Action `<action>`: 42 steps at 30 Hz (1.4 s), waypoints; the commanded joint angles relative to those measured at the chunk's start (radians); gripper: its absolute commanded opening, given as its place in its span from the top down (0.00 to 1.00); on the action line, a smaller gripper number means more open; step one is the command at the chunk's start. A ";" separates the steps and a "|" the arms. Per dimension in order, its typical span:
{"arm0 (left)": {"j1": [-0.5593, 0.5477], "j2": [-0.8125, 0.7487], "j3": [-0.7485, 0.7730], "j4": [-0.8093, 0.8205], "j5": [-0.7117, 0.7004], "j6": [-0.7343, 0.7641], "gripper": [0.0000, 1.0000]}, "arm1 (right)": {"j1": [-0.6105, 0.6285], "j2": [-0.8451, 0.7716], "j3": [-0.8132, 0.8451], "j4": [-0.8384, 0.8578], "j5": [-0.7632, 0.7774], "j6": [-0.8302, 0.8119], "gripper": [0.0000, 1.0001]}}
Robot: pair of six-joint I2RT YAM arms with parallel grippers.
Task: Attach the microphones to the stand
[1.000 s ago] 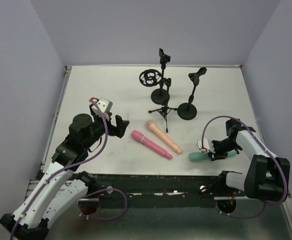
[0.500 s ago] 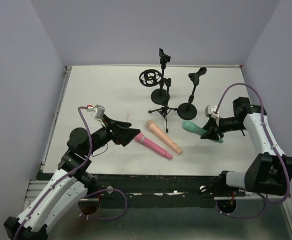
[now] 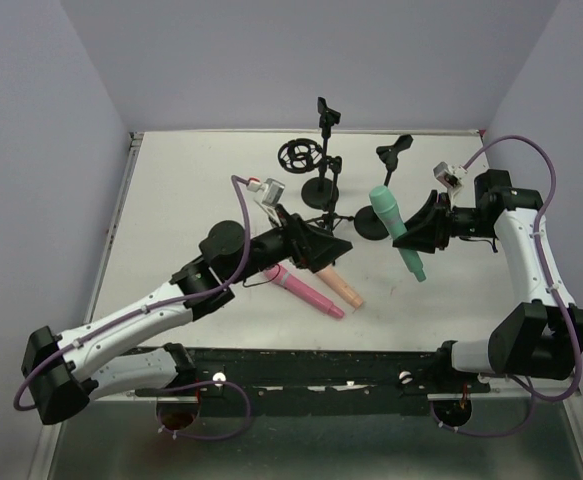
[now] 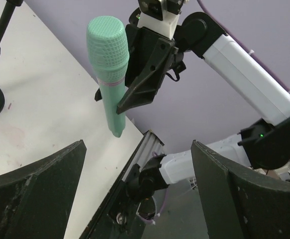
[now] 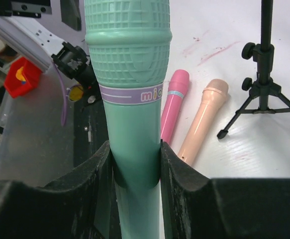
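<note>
Top view: the right gripper [image 3: 414, 238] clamps the teal-green microphone [image 3: 383, 205] aloft right of centre, head near a round-base stand [image 3: 364, 228]; pink microphone [image 3: 306, 290] and peach microphone [image 3: 343, 291] lie centre. Left wrist: left gripper [image 4: 137, 145] spread wide, empty. Right wrist: pads [image 5: 184, 191] squeeze the teal-green body, lower centre

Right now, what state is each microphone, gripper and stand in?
teal-green matte microphone: held above the table, clamped in right gripper.
pink matte microphone: lying on table.
peach matte microphone: lying beside the pink one.
right gripper: closed on the teal-green microphone.
left gripper: open, empty.
black microphone stands: upright, empty.
</note>
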 commanded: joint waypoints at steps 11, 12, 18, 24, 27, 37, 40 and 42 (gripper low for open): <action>-0.145 0.381 0.299 0.046 -0.185 0.047 0.11 | 0.009 -0.069 -0.059 0.073 -0.229 0.263 0.86; -0.147 0.401 0.319 0.017 -0.185 0.044 0.14 | 0.008 -0.072 -0.059 0.073 -0.232 0.263 0.86; -0.153 0.441 0.351 -0.066 -0.240 0.000 0.18 | 0.009 -0.087 -0.061 0.079 -0.234 0.266 0.86; -0.154 0.493 0.402 -0.078 -0.242 -0.010 0.18 | 0.017 -0.092 -0.065 0.077 -0.236 0.266 0.86; -0.154 0.525 0.434 -0.071 -0.231 -0.008 0.20 | 0.020 -0.098 -0.073 0.086 -0.234 0.269 0.86; -0.154 0.582 0.455 -0.023 -0.245 -0.039 0.49 | 0.021 -0.118 -0.096 0.140 -0.234 0.312 0.86; -0.153 0.585 0.443 0.001 -0.268 -0.040 0.58 | 0.020 -0.122 -0.104 0.154 -0.234 0.319 0.85; -0.153 0.585 0.445 0.014 -0.277 -0.034 0.67 | 0.023 -0.127 -0.110 0.166 -0.236 0.330 0.85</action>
